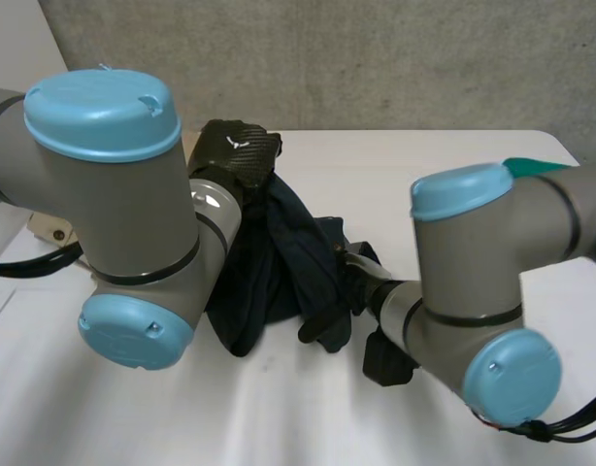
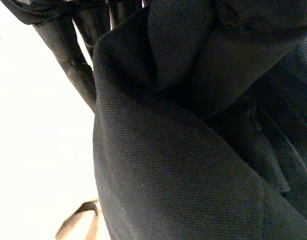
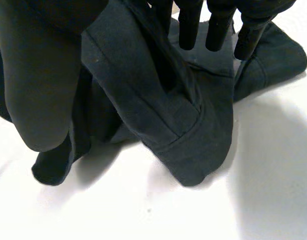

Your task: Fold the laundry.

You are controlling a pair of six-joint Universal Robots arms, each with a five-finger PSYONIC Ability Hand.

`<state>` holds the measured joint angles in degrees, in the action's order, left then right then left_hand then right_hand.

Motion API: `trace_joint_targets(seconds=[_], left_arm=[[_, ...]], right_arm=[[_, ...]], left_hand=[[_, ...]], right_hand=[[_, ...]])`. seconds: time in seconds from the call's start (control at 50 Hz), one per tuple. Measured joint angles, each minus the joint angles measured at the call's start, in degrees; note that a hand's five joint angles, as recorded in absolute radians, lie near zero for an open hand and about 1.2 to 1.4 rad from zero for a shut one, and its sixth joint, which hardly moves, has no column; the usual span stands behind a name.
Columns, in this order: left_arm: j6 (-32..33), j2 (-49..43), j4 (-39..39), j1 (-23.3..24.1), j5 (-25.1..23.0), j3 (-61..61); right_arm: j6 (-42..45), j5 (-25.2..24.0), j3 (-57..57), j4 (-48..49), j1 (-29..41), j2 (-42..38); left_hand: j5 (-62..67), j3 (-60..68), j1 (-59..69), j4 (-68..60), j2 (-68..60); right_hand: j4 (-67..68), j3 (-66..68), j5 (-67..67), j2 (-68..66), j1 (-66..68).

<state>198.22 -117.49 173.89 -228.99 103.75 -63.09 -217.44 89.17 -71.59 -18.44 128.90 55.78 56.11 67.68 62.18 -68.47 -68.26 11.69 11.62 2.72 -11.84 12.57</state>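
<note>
A dark navy garment [image 1: 279, 262] hangs in a bunch from my left hand [image 1: 235, 150], which holds its top raised above the white table [image 1: 424, 165]. In the left wrist view the cloth [image 2: 183, 150] drapes close against that hand's fingers [image 2: 68, 55]. The lower folds rest on the table. My right hand [image 1: 329, 325] is low at the garment's near right side. In the right wrist view its fingers [image 3: 189, 25] are straight and spread, the thumb [image 3: 38, 85] stands apart, and a cuffed fold of the garment [image 3: 158, 100] lies between them, not gripped.
A teal thing [image 1: 531, 167] lies at the table's far right edge behind my right arm. A tan object [image 1: 50, 233] sits at the left edge behind my left arm. The grey wall runs behind the table.
</note>
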Motion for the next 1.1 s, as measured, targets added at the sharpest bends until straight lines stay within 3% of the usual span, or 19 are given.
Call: trace_joint_targets(seconds=[0.06, 0.1, 0.16, 0.2, 0.3, 0.38, 0.44, 0.52, 0.64, 0.7, 0.74, 0.8, 0.94, 1.02, 1.1], left_arm=[[-0.2, 0.2, 0.0, 0.2, 0.0, -0.8], [-0.4, 0.3, 0.1, 0.4, 0.0, -1.3], [-0.6, 0.4, 0.3, 0.6, 0.1, -1.9], [-0.6, 0.5, 0.4, 0.4, 0.2, -2.1], [-0.8, 1.2, 0.5, -1.2, -0.5, -1.3], [-1.8, 2.5, 0.5, -2.7, -3.7, 0.7], [-3.3, 3.1, 0.4, -3.1, -7.0, 1.9], [-6.5, 2.3, -0.4, -2.1, -10.6, 1.3], [-9.9, -2.1, -1.7, 0.3, -11.3, -2.4], [-10.2, -4.5, -2.5, 0.8, -10.3, -3.7], [-9.8, -6.1, -4.1, 0.6, -9.0, -3.9], [-8.7, -6.7, -6.3, 0.0, -7.6, -3.6], [-4.6, -1.8, -9.0, -4.0, -7.7, -2.5], [-0.8, 1.2, -7.7, -10.2, -11.8, -1.2], [4.7, -2.4, -6.0, -17.3, -17.2, 3.5]], right_arm=[[1.5, 1.9, 0.4, 3.2, 1.0, -1.6], [2.4, 3.1, 0.9, 5.0, 1.5, -2.7], [4.2, 5.4, 1.9, 7.6, 2.0, -4.5], [5.3, 6.9, 2.2, 8.6, 1.8, -4.8], [15.3, 10.7, 2.4, 12.0, -2.0, -0.8], [29.2, 9.9, 1.9, 15.8, -6.5, 5.0], [44.5, 5.4, 1.0, 19.9, -10.1, 10.7], [55.6, -1.1, -0.6, 20.8, -12.1, 14.3], [59.9, -7.0, -4.7, 15.4, -13.6, 13.9], [60.3, -7.8, -6.9, 13.3, -14.3, 12.1], [61.2, -7.8, -8.2, 12.6, -14.9, 10.0], [62.9, -7.4, -9.6, 12.3, -16.1, 7.2], [65.0, -6.1, -11.5, 13.2, -18.3, 4.6], [64.7, -5.9, -13.1, 15.1, -18.6, 4.5], [64.8, -5.9, -14.6, 16.8, -18.2, 4.7]], left_hand=[[0.0, 0.0, 0.0, 0.0, 0.0], [0.0, 0.0, 0.0, 0.0, 0.0], [0.1, 0.0, 0.0, 0.0, 0.0], [0.0, 0.0, 0.0, 0.0, 0.0], [0.0, 0.0, 0.0, 0.0, 0.0], [0.0, 0.1, 0.0, 0.0, 0.0], [0.0, 0.1, 0.0, 0.0, 0.0], [0.0, 0.1, 0.0, 0.0, 0.0], [0.0, 0.1, 0.0, 0.0, 0.0], [-7.2, -9.6, -7.5, 10.4, 11.4], [-35.2, -36.9, -38.1, 38.4, 37.8], [-51.1, -52.8, -50.4, 54.4, 53.8], [-53.3, -55.9, -50.7, 57.1, 56.5], [-53.3, -55.9, -50.7, 57.1, 56.7], [-53.3, -55.9, -50.7, 57.1, 56.7]], right_hand=[[2.2, 2.4, 2.1, -2.9, 2.7], [15.7, 16.2, 15.8, -16.2, 15.9], [46.1, 46.4, 45.1, -47.3, 43.1], [53.7, 53.5, 52.4, -54.2, 49.9], [56.6, 55.9, 54.8, -55.4, 51.6], [56.6, 55.9, 55.0, -55.4, 51.6], [56.6, 55.9, 55.0, -55.4, 51.6], [56.6, 55.9, 55.3, -55.4, 51.6], [56.6, 55.9, 55.5, -55.4, 51.6], [56.6, 56.2, 55.5, -55.4, 51.6], [56.6, 56.2, 55.5, -55.4, 51.6], [56.7, 56.2, 55.5, -55.4, 51.6], [56.7, 56.2, 55.5, -55.4, 51.6], [56.7, 56.2, 55.5, -55.4, 51.6], [56.7, 56.2, 55.5, -55.4, 51.6]])
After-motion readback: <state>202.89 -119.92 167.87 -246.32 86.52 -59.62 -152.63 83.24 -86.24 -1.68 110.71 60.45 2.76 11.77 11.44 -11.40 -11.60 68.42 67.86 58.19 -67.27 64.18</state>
